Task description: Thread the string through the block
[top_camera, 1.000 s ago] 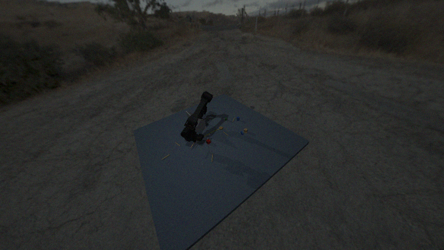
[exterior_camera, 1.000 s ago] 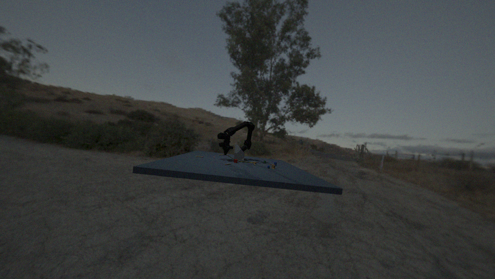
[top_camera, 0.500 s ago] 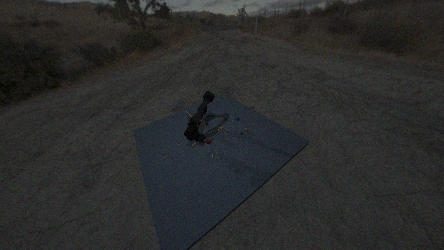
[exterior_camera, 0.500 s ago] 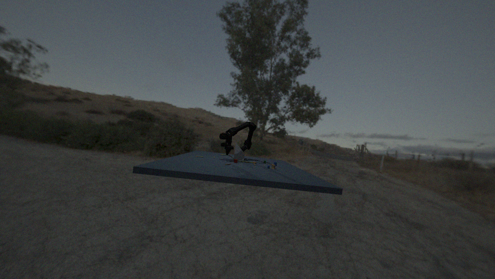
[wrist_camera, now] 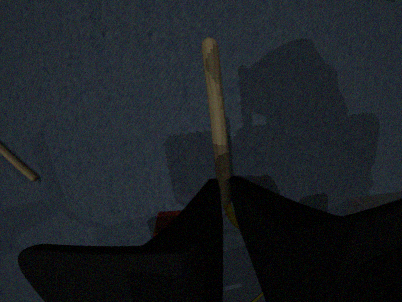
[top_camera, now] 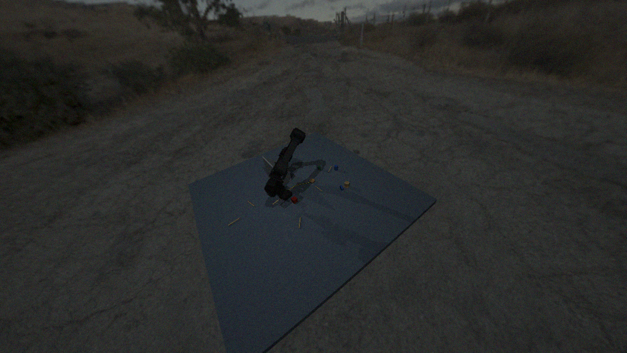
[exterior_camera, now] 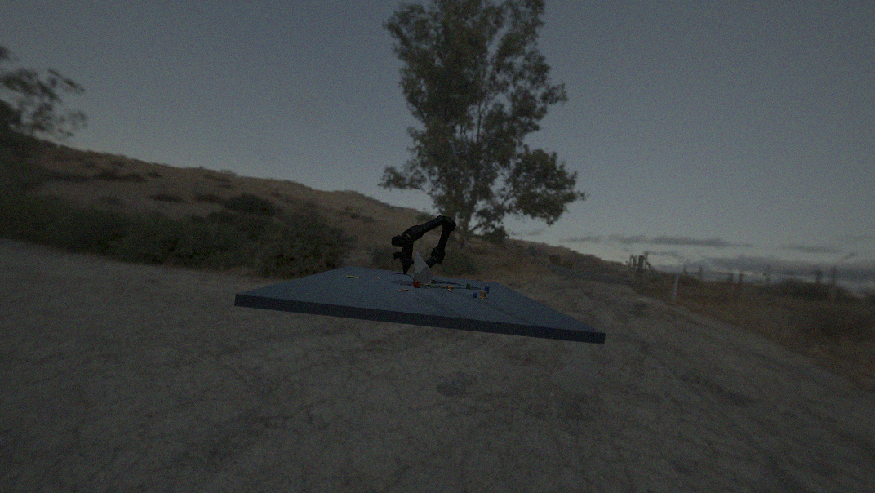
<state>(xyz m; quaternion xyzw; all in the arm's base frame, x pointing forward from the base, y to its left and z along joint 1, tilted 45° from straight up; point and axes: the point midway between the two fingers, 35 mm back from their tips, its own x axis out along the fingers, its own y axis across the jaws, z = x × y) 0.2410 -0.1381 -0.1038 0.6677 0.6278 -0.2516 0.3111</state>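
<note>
My gripper (top_camera: 287, 196) (exterior_camera: 406, 270) (wrist_camera: 224, 186) points down and is shut on the string's stick (wrist_camera: 216, 105). The stick reaches forward from the fingertips. Yellow string (wrist_camera: 230, 215) (top_camera: 302, 183) shows at its near end, between the fingers, and leads in the top view to a small round orange-tan button (top_camera: 312, 180) (exterior_camera: 450, 287). A light wood-coloured piece (top_camera: 346, 184) (exterior_camera: 482, 294) stands farther right and looks like the block. Its hole cannot be made out. The gripper is left of it and away from it.
A red piece (top_camera: 294, 200) (exterior_camera: 416, 282) (wrist_camera: 165, 220) lies close to the gripper. Blue pieces (top_camera: 336, 167) (top_camera: 341, 187) and a green piece (exterior_camera: 468, 286) lie on the right. Loose sticks (top_camera: 233, 221) (top_camera: 300, 222) (top_camera: 251, 203) lie about the blue table (top_camera: 281, 280). A pale grey shape (exterior_camera: 421, 269) stands by the arm's base.
</note>
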